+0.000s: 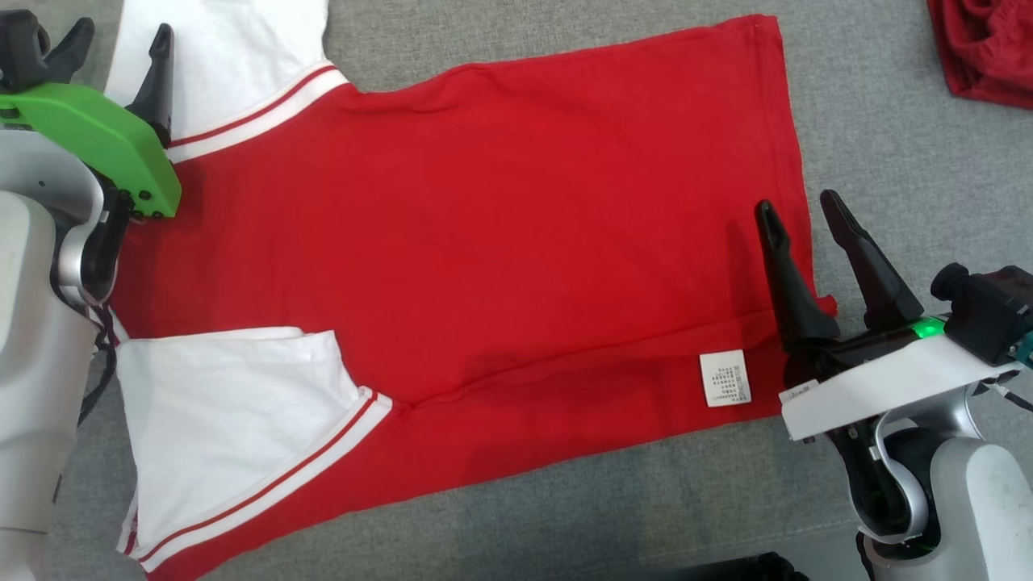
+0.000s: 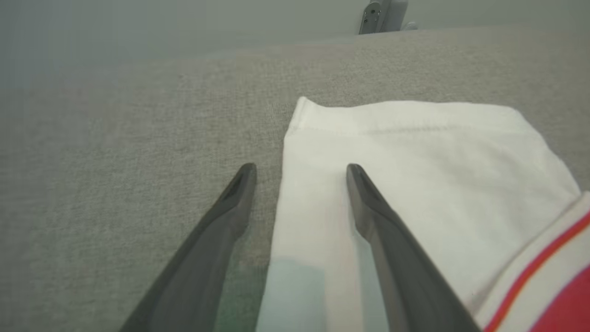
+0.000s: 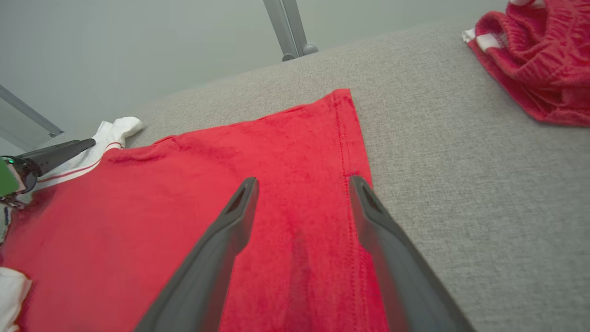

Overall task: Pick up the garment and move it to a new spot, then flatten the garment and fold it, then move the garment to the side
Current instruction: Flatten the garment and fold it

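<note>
Near sleeve (image 1: 234,420), white, at 7 o'clock. Shirt (image 1: 484,242) lies spread mid-frame on the grey cushion (image 1: 888,105), with its near long edge turned up and the care label (image 1: 725,378) showing at 4. Right gripper (image 1: 797,202) is at 3 o'clock over the hem, jaws apart, empty. Left gripper (image 1: 123,32) is at 10 o'clock, released, straddling the far sleeve's (image 2: 415,152) edge. Looks like a light, limp knit that will sag and drag. I'd pinch the hem corner and shoulder seam, both layers. Another red cloth (image 1: 984,48) sits at 1 o'clock, well apart.
</note>
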Controlling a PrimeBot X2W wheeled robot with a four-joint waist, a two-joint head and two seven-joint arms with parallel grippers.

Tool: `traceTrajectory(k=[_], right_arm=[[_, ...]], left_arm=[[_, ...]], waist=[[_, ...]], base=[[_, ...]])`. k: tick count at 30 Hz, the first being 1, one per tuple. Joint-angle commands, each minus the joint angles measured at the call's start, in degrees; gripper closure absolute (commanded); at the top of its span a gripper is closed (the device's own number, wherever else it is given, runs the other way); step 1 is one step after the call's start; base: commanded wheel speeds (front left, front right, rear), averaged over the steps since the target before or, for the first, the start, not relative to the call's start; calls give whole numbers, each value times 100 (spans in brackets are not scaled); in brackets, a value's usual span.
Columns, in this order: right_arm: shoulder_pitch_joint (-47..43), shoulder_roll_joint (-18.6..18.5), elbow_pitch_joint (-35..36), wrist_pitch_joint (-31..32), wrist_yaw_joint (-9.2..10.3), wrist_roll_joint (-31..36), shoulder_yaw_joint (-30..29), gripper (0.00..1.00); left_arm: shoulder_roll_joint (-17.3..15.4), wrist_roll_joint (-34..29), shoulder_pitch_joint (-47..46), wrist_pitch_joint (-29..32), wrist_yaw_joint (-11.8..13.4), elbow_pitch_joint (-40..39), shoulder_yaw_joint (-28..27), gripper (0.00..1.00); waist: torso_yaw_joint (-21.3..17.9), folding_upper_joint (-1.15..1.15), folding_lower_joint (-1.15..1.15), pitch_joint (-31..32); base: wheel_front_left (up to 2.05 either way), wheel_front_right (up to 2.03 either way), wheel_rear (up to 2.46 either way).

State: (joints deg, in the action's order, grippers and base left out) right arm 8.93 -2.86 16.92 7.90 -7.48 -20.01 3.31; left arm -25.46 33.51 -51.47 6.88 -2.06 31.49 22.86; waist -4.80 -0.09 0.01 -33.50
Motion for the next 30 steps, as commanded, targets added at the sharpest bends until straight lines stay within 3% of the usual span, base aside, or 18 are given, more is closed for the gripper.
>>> traceTrajectory(k=[1,11,12,13,14,15,24,30], right_arm=[[76,-12,36,-39,-1,17,-3,0],[115,-16,69,-140,-1,4,-43,0],[115,-16,69,-144,-1,2,-37,0],[120,-15,67,-147,-1,0,-33,0],[126,-16,64,-152,-1,-1,-32,0],[137,-16,60,-158,-1,3,-33,0],[213,-88,29,-168,-1,35,-128,0],[511,-427,-148,152,-1,110,-179,0]], left_arm=[[-41,-17,-86,1,-33,46,7,0],[-62,-56,-287,-27,-120,637,112,0],[-39,-53,-309,-6,-158,650,143,8],[-16,-48,-332,-11,-183,659,167,54],[4,-48,-357,-16,-196,672,185,72],[14,-65,-375,-11,-218,691,217,97],[95,-168,-388,-265,-293,831,404,100],[172,-166,-300,-663,-357,638,480,100]], waist=[[-209,9,-1,-259],[-267,9,-1,-316],[-265,9,-1,-313],[-261,9,-1,-310],[-257,9,-1,-304],[-251,9,-1,-294],[-145,9,-1,-56],[62,9,-1,288]], base=[[0,0,0],[0,0,0],[0,0,0],[0,0,0],[0,0,0],[0,0,0],[0,0,0],[0,0,0]])
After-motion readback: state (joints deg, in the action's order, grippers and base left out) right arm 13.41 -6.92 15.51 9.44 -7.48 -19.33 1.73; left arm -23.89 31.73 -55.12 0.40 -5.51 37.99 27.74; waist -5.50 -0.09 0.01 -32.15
